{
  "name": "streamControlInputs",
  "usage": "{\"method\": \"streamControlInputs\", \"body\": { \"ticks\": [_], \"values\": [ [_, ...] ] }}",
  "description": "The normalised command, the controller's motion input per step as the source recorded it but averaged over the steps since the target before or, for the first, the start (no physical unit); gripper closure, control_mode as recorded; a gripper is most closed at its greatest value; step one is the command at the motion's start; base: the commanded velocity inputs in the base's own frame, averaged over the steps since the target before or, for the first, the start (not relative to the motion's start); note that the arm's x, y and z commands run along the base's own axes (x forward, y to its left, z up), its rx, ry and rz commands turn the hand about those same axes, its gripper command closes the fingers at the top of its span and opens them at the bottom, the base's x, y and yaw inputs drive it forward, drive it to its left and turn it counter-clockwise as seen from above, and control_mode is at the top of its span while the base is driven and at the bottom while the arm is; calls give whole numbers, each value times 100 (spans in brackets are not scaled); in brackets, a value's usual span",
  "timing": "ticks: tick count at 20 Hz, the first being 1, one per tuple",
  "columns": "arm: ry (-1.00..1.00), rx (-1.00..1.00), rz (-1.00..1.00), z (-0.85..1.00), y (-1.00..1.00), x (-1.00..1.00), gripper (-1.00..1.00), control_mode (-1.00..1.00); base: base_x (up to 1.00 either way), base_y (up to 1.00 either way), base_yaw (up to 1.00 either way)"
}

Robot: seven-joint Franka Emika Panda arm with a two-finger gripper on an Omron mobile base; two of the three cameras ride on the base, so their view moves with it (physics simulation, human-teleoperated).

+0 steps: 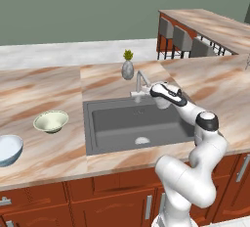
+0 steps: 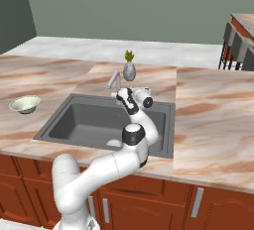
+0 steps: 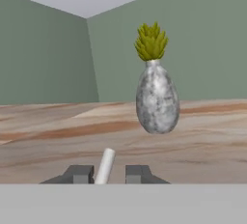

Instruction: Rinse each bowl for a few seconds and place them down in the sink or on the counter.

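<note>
I have the claw (image 3: 109,174) spread apart at the back rim of the sink (image 1: 117,123), its two tips standing on either side of the slim faucet lever (image 3: 105,165) without clamping it. The marble-patterned desk (image 1: 39,99) runs wide under grey-green walls. The small cream-green bowl (image 1: 51,121) sits left of the basin, the pale blue-white bowl (image 1: 9,148) farther left at the desk's front. A grey vase (image 3: 157,97) with a plant stands behind the faucet.

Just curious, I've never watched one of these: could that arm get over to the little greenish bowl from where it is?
Probably yes: the cream-green bowl sits alone on open counter left of the sink, though the faucet stands between it and the tool.
</note>
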Motion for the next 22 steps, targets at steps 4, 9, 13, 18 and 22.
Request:
{"method": "streamControlInputs", "body": {
  "ticks": [4,9,13,18,22],
  "values": [
    [6,8,0,-8,-56,0,100,-100,0,0,0],
    [7,6,-1,-12,-57,0,100,-100,0,0,0],
    [8,3,-4,-16,-54,3,100,-100,0,0,0],
    [10,0,-6,-16,-56,1,100,-100,0,0,0],
    [9,0,-7,-16,-62,0,100,-100,0,0,0]
  ]
}}
